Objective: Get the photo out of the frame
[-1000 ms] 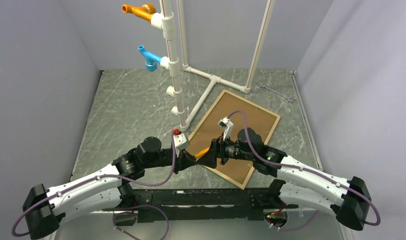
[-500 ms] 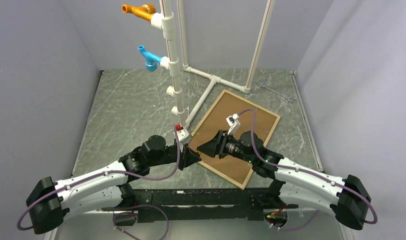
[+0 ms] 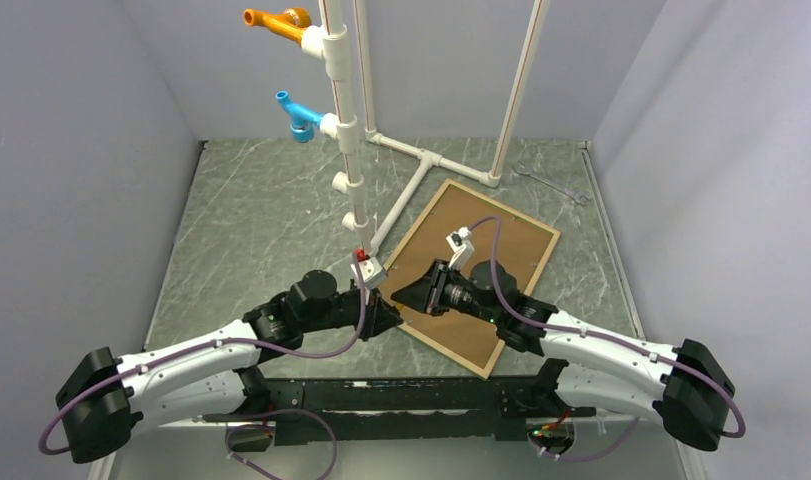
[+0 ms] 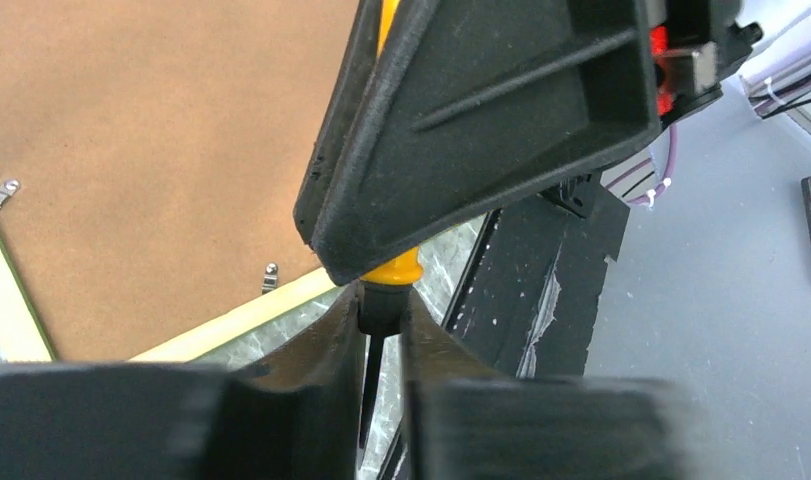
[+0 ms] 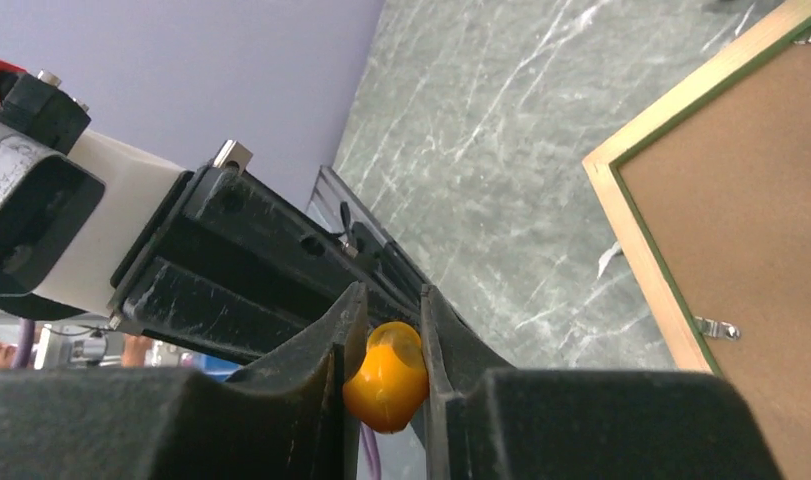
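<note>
Matt brown fibreboard backing board [image 3: 526, 245]; pale wood frame [image 5: 643, 255] rails; glossy orange plastic handle [image 5: 384, 375].

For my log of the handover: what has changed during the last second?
Both the left gripper and the right gripper shifted slightly away from the bases, and the right wrist rolled. The screwdriver, its orange handle seen from above before, is now hidden there; both hold it. The frame, stand and wrench stayed.

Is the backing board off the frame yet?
No, in the top view the brown backing board lies inside the frame, filling it from rail to rail, back side up.
</note>
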`<state>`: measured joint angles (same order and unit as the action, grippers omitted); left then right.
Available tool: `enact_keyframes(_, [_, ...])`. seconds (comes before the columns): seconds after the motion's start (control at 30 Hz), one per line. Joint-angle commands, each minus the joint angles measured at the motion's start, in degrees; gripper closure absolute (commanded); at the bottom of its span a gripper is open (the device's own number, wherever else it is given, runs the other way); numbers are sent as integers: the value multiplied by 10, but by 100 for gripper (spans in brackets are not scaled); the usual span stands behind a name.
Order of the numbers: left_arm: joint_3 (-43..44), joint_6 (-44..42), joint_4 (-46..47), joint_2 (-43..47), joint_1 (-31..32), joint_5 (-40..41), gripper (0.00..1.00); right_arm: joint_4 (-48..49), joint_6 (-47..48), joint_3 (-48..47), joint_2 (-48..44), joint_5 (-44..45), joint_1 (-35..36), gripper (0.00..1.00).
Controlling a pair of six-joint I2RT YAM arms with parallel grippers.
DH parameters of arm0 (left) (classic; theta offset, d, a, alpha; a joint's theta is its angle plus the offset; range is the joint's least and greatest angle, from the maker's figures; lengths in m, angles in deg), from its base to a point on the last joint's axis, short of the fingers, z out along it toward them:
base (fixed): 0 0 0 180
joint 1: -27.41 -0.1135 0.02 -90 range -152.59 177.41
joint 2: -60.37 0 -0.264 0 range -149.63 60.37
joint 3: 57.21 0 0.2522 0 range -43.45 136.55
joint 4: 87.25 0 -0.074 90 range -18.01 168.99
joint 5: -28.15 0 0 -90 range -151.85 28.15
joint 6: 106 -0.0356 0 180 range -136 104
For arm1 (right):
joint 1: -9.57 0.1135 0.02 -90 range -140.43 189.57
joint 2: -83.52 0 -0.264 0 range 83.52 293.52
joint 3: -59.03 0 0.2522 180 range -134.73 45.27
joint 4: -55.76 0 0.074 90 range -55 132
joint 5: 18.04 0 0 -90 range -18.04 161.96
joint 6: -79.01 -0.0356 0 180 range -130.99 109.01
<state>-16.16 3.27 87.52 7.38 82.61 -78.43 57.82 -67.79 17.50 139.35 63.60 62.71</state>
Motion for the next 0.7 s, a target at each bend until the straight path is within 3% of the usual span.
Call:
enact_keyframes(0.0, [13,37,7,11,0,54,62,-161,58,-51,-4,112,-7,100])
enact_keyframes(0.03, [11,59,-8,18,0,88,51,-227,73,-71,-9,164,-8,100])
enact_keyframes(0.07, [8,77,-28,25,1,119,23,-288,88,-91,-11,216,-10,100])
enact_keyframes(0.1, [5,94,-44,34,0,155,3,-352,94,-110,-9,271,-13,100])
enact_keyframes(0.13, [1,108,-63,41,0,184,1,-418,92,-130,-7,319,-22,100])
enact_keyframes(0.2, [-6,126,-83,55,-1,217,1,-511,94,-158,-7,390,-49,100])
enact_keyframes(0.33, [-24,146,-55,51,-3,176,2,-613,101,-175,-33,461,-110,100])
enact_keyframes(0.47, [-28,167,21,-16,-3,82,11,-641,104,-166,-45,455,-166,100])
enact_keyframes(0.67, [-1,199,87,-156,24,24,25,-687,60,-178,10,441,-168,100])
